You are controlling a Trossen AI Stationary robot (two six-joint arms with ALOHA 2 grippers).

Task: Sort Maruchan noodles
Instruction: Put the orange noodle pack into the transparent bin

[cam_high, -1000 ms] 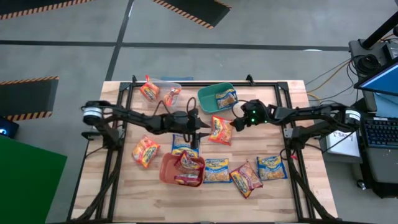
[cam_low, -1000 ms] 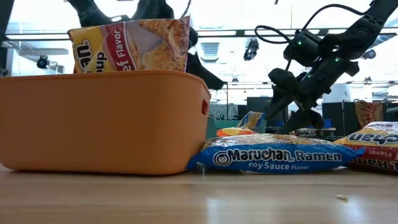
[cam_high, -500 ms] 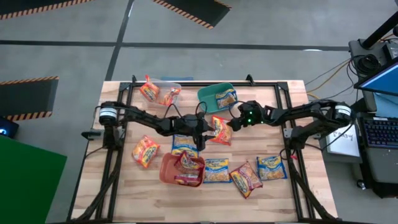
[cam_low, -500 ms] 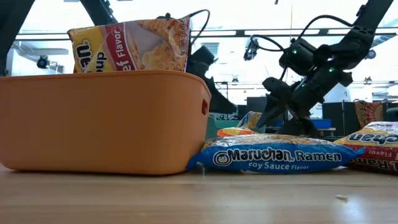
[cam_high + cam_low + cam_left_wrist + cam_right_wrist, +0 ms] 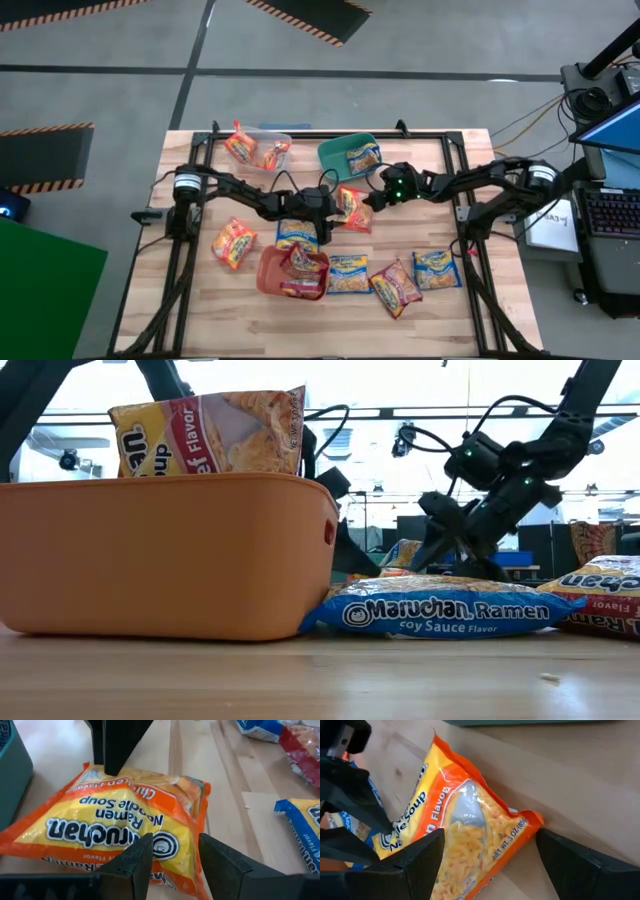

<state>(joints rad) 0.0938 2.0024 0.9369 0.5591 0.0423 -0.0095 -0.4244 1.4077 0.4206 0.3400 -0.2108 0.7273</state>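
Both arms converge on the same orange packet point(image 5: 352, 208), which lies flat on the worktop point(image 5: 480, 300) just below the teal tub point(image 5: 335, 155) in the high view. The right gripper point(image 5: 377, 200) sits at the packet's edge with its fingers point(image 5: 415, 862) spread most of the way, straddling the packet but gripping nothing. The left gripper point(image 5: 322, 213) faces the packet from the opposite side; its fingers point(image 5: 135, 862) are partly parted with the packet's near edge between them, and I cannot tell whether they touch it or hold it.

The main risk is a collision: the two grippers stand close across one small packet, and a further advance by either could knock the other. If both close at once, the packet could be pulled two ways and its wrapper torn or crumpled. A closing on the slick plastic edge could also slip and push the packet against the teal tub. The other packets lie well apart, nearer the orange tub point(image 5: 280, 278), out of harm.
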